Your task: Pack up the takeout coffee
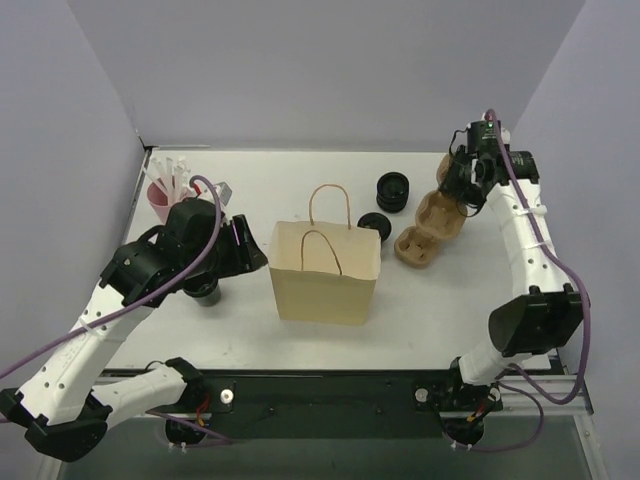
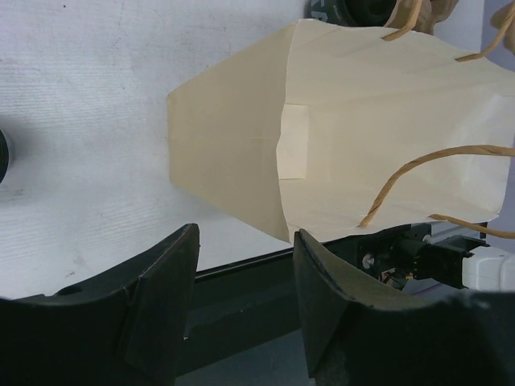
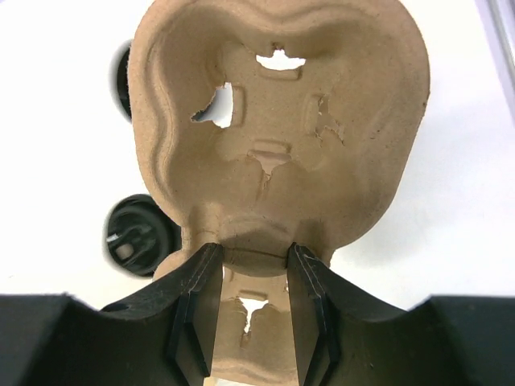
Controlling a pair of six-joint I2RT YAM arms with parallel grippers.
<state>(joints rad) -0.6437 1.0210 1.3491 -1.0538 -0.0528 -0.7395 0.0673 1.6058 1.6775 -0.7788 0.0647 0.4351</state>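
A small black lidded cup, the takeout coffee, stands just behind the top right corner of the brown paper bag; the right wrist view shows its lid. Another black cup is half hidden under my left arm. My left gripper is open and empty beside the bag's left side, jaws apart. My right gripper is shut on the middle knob of a brown pulp cup carrier, which hangs tilted clear of the table.
A short stack of black ribbed rings sits behind the coffee, and its edge shows in the right wrist view. A pink cup of white sticks stands at the back left. Grey walls close the left, back and right sides.
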